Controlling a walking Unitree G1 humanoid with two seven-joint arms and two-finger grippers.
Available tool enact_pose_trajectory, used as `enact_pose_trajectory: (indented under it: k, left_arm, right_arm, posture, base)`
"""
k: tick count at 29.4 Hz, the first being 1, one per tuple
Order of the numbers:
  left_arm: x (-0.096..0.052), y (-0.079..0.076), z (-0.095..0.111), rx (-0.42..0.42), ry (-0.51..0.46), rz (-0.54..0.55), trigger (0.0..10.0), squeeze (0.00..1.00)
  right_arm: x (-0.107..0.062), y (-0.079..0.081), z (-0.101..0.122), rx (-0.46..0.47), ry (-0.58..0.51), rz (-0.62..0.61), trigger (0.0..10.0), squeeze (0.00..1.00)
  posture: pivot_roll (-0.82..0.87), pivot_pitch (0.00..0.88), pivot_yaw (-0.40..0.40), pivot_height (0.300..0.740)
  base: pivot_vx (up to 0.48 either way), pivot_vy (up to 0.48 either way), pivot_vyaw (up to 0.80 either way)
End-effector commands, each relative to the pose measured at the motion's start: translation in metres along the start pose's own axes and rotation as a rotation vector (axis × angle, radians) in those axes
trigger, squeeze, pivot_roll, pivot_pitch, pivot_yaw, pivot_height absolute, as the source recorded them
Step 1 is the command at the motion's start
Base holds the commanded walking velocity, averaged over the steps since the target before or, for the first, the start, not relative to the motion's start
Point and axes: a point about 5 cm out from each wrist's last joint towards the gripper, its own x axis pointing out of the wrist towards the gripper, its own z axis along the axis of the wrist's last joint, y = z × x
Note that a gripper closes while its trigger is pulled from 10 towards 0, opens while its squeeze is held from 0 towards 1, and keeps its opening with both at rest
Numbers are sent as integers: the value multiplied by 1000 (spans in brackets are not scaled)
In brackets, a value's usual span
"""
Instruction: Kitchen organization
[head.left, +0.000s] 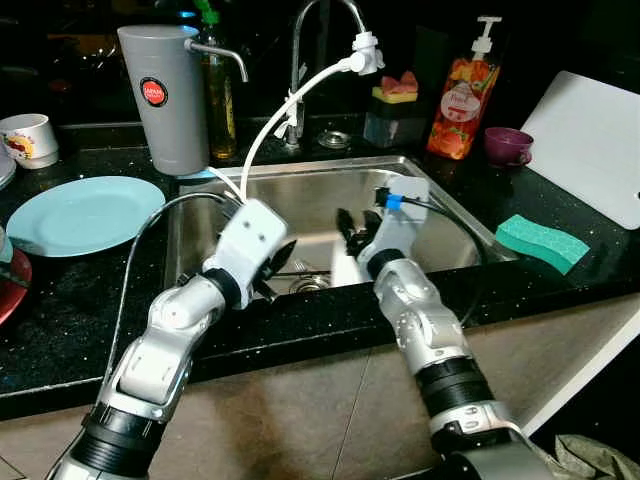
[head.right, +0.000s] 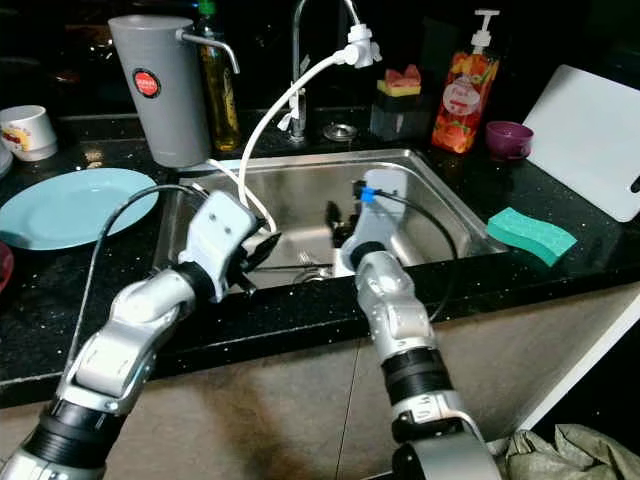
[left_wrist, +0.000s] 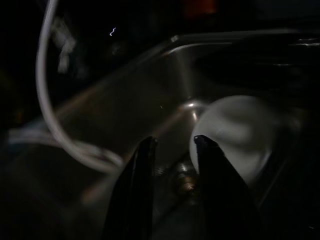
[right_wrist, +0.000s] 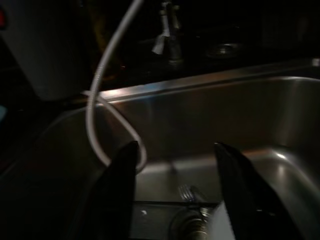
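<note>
Both arms reach down into the steel sink (head.left: 440, 215). My left gripper (head.left: 281, 262) hangs over the sink's left part, its fingers (left_wrist: 145, 150) open with a narrow gap and nothing between them. Just beside one fingertip is a white rounded dish (left_wrist: 240, 130), which is tilted in the sink between the two grippers. My right gripper (head.left: 352, 225) is above that dish, and its fingers (right_wrist: 125, 160) stand wide open and empty. A fork (right_wrist: 186, 191) lies by the drain (head.left: 310, 284).
A faucet (head.left: 300, 60) with a white hose (head.left: 270, 125) rises behind the sink. A light blue plate (head.left: 80, 213), a grey jug (head.left: 165, 95) and a mug (head.left: 28, 138) are on the left. On the right are a soap bottle (head.left: 463, 100), purple cup (head.left: 508, 145), green sponge (head.left: 542, 241) and white board (head.left: 595, 140).
</note>
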Motion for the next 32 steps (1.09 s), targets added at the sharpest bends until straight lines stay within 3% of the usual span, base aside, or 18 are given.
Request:
enact_pose_trajectory:
  k: [1, 3, 4, 5, 8, 11, 13, 14, 17, 18, 19, 25, 30, 32]
  left_arm:
    - [1, 4, 0, -127, 28, 40, 10000, 0]
    - [1, 4, 0, -127, 28, 40, 10000, 0]
    - [2, 5, 1, -178, 33, 71, 10000, 0]
    - [2, 7, 2, -218, 41, 103, 10000, 0]
    - [0, 10, 2, -257, 67, 172, 10000, 0]
    - [-1, 14, 3, -228, 79, 197, 10000, 0]
    - [-6, 22, -1, -128, 171, 247, 10000, 0]
    - [-6, 22, -1, -128, 171, 247, 10000, 0]
    - [-11, 35, -2, 38, 205, 291, 10000, 0]
    - [-11, 35, -2, 38, 205, 291, 10000, 0]
    - [-14, 43, -1, 89, 211, 308, 10000, 0]
    - [-18, 52, 3, 134, 206, 338, 10000, 0]
    - [-21, 54, 8, 154, 174, 333, 10000, 0]
    - [-24, 52, 8, 201, 184, 315, 10000, 0]
  right_arm:
    - [-3, -1, 5, 31, -51, 17, 10000, 1000]
    - [-3, -1, 5, 31, -51, 17, 10000, 1000]
    - [-5, 0, 12, 45, -78, 33, 10000, 1000]
    - [-7, 1, 18, 57, -109, 49, 10000, 0]
    - [-13, 4, 34, 75, -174, 84, 10000, 0]
    - [-18, 7, 43, 84, -207, 103, 10000, 0]
    - [-26, 8, 55, 94, -256, 125, 10000, 0]
    - [-26, 8, 55, 94, -256, 125, 10000, 0]
    - [-34, 6, 66, 103, -297, 131, 10000, 0]
    - [-34, 6, 66, 103, -297, 131, 10000, 0]
    - [-38, 6, 72, 104, -317, 139, 10000, 0]
    - [-45, 10, 75, 94, -320, 165, 10000, 0]
    - [-54, 19, 64, 68, -268, 197, 10000, 0]
    - [-61, 24, 48, -56, -186, 210, 10000, 0]
  posture:
    - [61, 183, -59, 740]
    - [61, 183, -59, 740]
    - [60, 182, -59, 740]
    - [59, 181, -60, 740]
    - [59, 181, -60, 740]
    - [59, 181, -60, 740]
    - [59, 181, -60, 740]
    - [59, 181, -60, 740]
    - [59, 174, -54, 740]
    - [59, 174, -54, 740]
    - [58, 171, -49, 740]
    - [58, 171, -49, 740]
    - [58, 171, -49, 740]
    - [54, 168, -50, 740]
  base:
    - [0, 0, 0]
    - [0, 0, 0]
    - [0, 0, 0]
    - [0, 0, 0]
    - [0, 0, 0]
    - [0, 0, 0]
    - [0, 0, 0]
    - [0, 0, 0]
    - [0, 0, 0]
    - [0, 0, 0]
    - [0, 0, 0]
    - [0, 0, 0]
    - [0, 0, 0]
    - [0, 0, 0]
